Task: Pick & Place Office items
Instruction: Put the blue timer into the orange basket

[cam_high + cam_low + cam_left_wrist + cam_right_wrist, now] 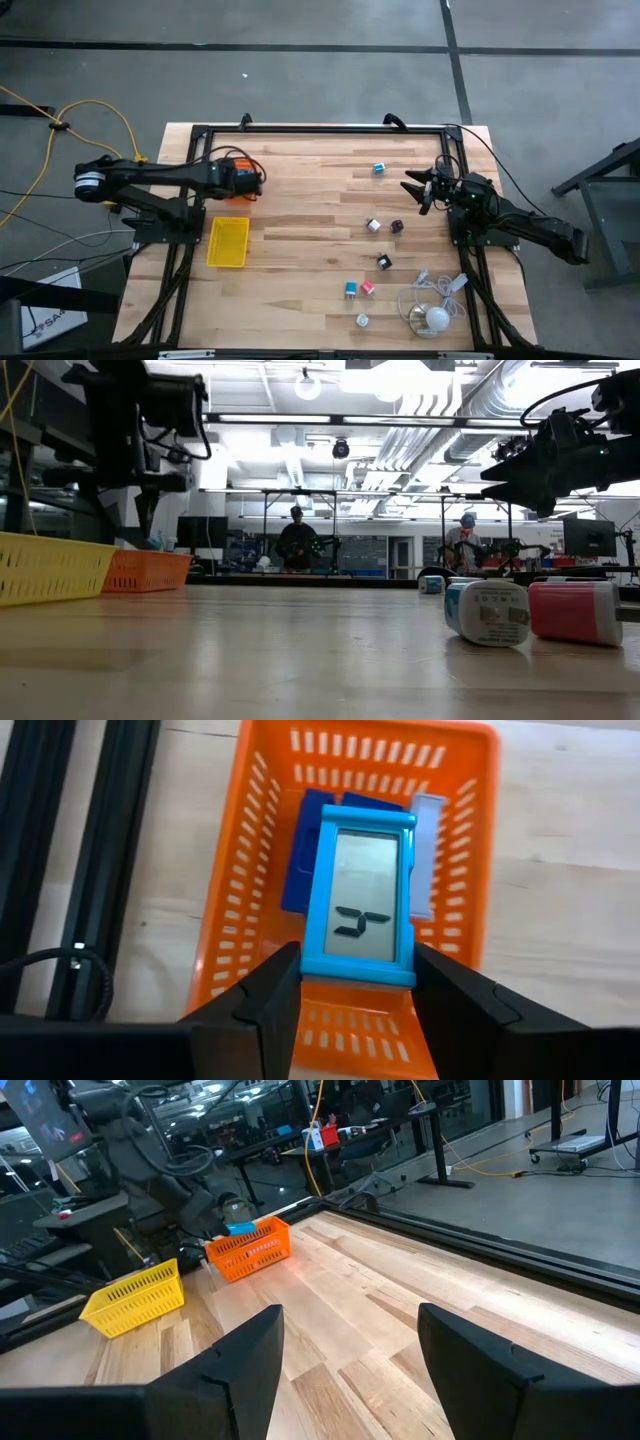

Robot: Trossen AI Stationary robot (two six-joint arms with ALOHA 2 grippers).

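My left gripper point(358, 965) hangs over the orange basket point(260, 840) at the table's far left and is shut on a light-blue block with a grey face point(362, 890). Dark blue pieces point(308, 850) and a pale one point(429, 850) lie in the basket. My right gripper point(418, 190) is open and empty, raised above the table's far right. Loose items lie on the wood: a teal one point(379, 168), a white one point(373, 225), two dark ones point(397, 225) point(384, 262), a teal one point(350, 291) beside a pink one point(368, 288), and a white one point(362, 320). My left gripper pinches the light-blue block between its two fingers by the two long sides at its near end point(322, 970). The fingers point down from above and lie along the block's sides. The block's grey face is up, above the basket's pieces; whether it rests on them I cannot tell.
A yellow basket point(228, 242) stands on the table just nearer than the orange one. A white cable bundle with a round white piece point(432, 308) lies at the near right. Black frame rails point(320, 128) run along the far edge and sides. People show in the room beyond point(296, 540).
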